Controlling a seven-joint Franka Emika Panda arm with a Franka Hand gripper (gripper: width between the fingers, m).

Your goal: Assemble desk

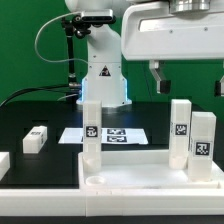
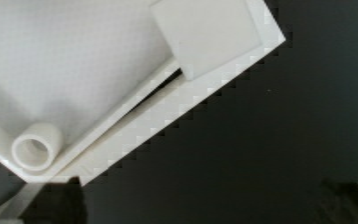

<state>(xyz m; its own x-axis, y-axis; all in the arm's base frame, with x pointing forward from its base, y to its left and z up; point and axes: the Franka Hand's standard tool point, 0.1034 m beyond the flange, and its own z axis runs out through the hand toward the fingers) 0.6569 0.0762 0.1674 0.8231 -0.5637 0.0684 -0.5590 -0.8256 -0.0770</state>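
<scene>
The desk's white rimmed panel (image 1: 140,172) lies at the front of the black table. Three white tagged legs stand upright on it: one at the exterior view's left (image 1: 91,130) and two at the right (image 1: 180,125) (image 1: 203,140). Another leg (image 1: 35,138) lies loose on the table to the left. My gripper (image 1: 187,78) hangs high above the right-hand legs, open, with nothing between its fingers. The wrist view looks down on the panel's rim (image 2: 131,110), a round corner socket (image 2: 37,150) and a leg (image 2: 211,40). There my gripper (image 2: 194,210) shows only as dark fingertips (image 2: 44,205).
The marker board (image 1: 112,134) lies flat behind the panel, in front of the robot's base (image 1: 103,85). Another white part (image 1: 4,165) pokes in at the exterior view's left edge. A green wall closes off the back.
</scene>
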